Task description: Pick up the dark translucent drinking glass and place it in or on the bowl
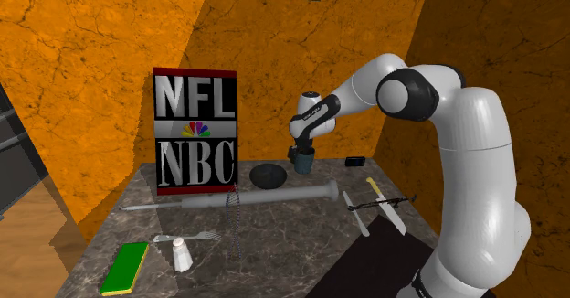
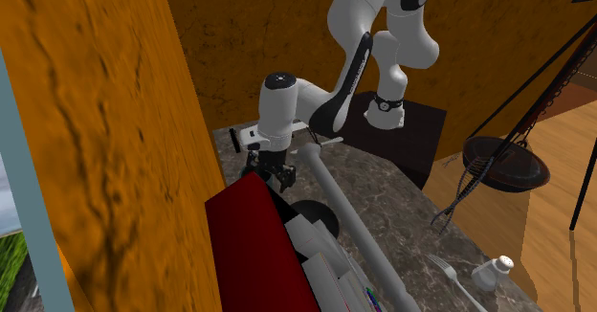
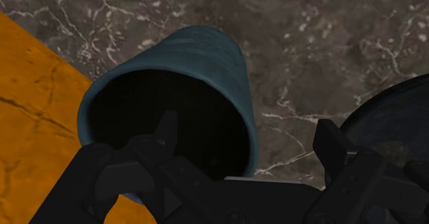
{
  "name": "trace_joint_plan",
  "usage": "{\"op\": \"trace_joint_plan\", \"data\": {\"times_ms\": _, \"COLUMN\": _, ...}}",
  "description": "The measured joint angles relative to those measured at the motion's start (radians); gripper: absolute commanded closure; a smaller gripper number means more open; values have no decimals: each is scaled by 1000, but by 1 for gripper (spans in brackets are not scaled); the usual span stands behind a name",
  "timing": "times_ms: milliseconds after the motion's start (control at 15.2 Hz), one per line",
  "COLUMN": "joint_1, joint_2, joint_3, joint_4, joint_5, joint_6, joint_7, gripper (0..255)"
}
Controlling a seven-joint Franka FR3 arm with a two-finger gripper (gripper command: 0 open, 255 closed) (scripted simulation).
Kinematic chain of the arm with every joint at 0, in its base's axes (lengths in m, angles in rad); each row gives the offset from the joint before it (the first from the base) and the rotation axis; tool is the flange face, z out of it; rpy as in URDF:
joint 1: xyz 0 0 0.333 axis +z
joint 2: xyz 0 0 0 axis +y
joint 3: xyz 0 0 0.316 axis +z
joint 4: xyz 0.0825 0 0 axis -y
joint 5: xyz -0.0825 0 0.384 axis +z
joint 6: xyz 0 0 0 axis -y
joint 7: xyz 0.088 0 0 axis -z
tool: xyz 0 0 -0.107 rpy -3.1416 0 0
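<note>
Gripper point(image 1: 301, 152) sits mid-frame in the shoulder view, close to the cracked orange wall point(image 1: 100, 86). The jaws are wide. One finger point(image 3: 165, 130) dips inside the drinking glass point(image 3: 206, 64) and the other is outside its wall, clear of it, so nothing is clasped. The glass is teal-blue and tapered, with a matte skin and a black hollow. It stands on the dark marble table point(image 1: 283, 228), which has white veins. The round, dark bowl point(image 1: 268, 175) is just beside it, toward the shoulder view's left. A long grey rod point(image 1: 228, 200) lies below the bowl in the frame.
</note>
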Motion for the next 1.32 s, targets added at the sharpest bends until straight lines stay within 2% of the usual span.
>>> {"op": "trace_joint_plan", "data": {"times_ms": 198, "joint_1": 0, "joint_2": 1, "joint_3": 0, "joint_4": 0, "joint_5": 0, "joint_6": 1, "joint_7": 0, "gripper": 0}}
{"op": "trace_joint_plan", "data": {"times_ms": 264, "joint_1": 0, "joint_2": 1, "joint_3": 0, "joint_4": 0, "joint_5": 0, "joint_6": 1, "joint_7": 0, "gripper": 255}}
{"op": "trace_joint_plan", "data": {"times_ms": 924, "joint_1": 0, "joint_2": 1, "joint_3": 0, "joint_4": 0, "joint_5": 0, "joint_6": 1, "joint_7": 0, "gripper": 255}}
{"op": "trace_joint_plan", "data": {"times_ms": 1320, "joint_1": 3, "joint_2": -45, "joint_3": -2, "joint_4": 3, "joint_5": -3, "joint_6": -49, "joint_7": 0, "gripper": 255}}
